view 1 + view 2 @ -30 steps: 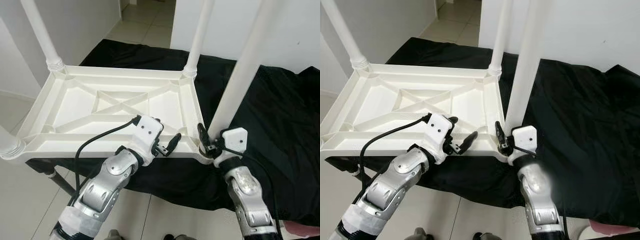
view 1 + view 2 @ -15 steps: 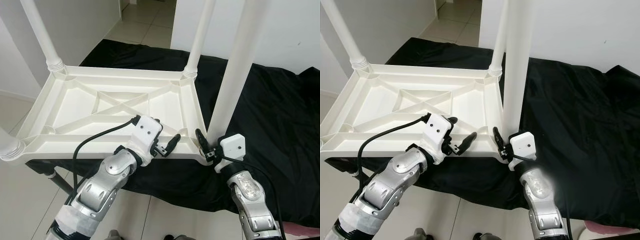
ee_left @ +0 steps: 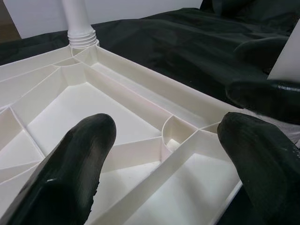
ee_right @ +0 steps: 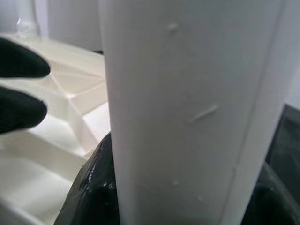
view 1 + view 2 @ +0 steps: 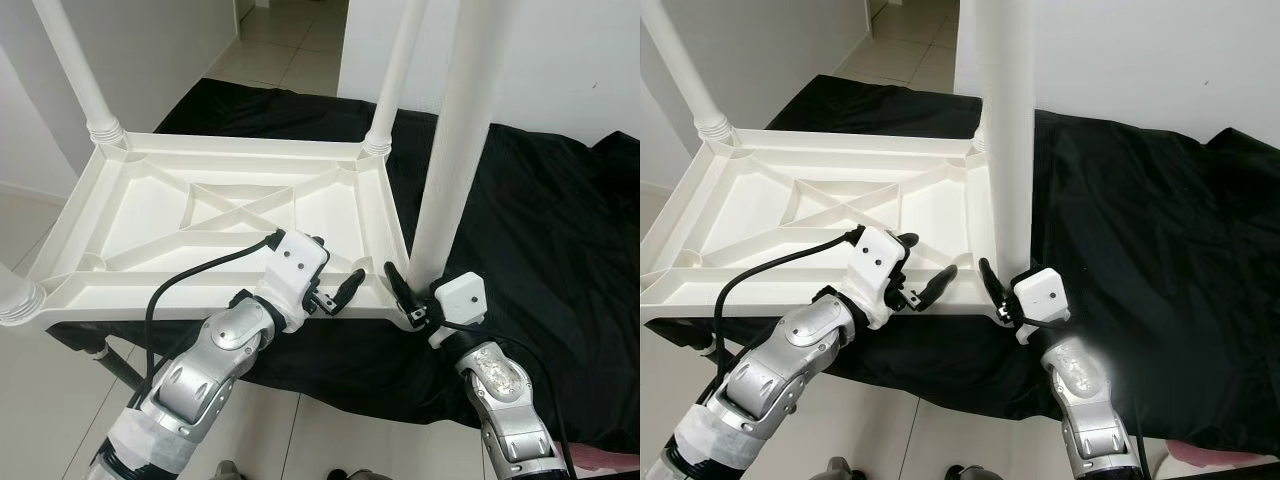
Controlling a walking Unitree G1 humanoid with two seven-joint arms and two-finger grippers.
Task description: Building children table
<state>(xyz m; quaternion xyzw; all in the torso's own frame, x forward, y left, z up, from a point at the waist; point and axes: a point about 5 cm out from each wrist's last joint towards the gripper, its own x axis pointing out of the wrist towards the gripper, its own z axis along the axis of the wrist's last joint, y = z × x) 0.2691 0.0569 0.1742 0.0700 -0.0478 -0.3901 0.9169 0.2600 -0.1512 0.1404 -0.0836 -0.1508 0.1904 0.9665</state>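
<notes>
The white table top (image 5: 220, 215) lies upside down on a desk covered with a black cloth (image 5: 540, 220). Two legs already stand up at its far corners, well beyond both hands, and a third one (image 5: 20, 300) stands at the near corner, far out past the left hand.

The right hand (image 5: 405, 300) is closed around the bottom of the last leg (image 5: 450, 150). One black finger (image 5: 396, 285) shows beside the leg, just next to the table's near corner. A second ago this leg leaned away to the right. Now it stands almost straight up, and the right hand has pulled back a little toward the robot. So the leg looks lined up better over its corner, ready to be pushed in.

The left hand (image 5: 335, 295) hovers wide open and empty, right over the table's near edge. A small round hollow among the ribs sits between its fingers (image 3: 70, 164). It may be waiting to steady the table top.
</notes>
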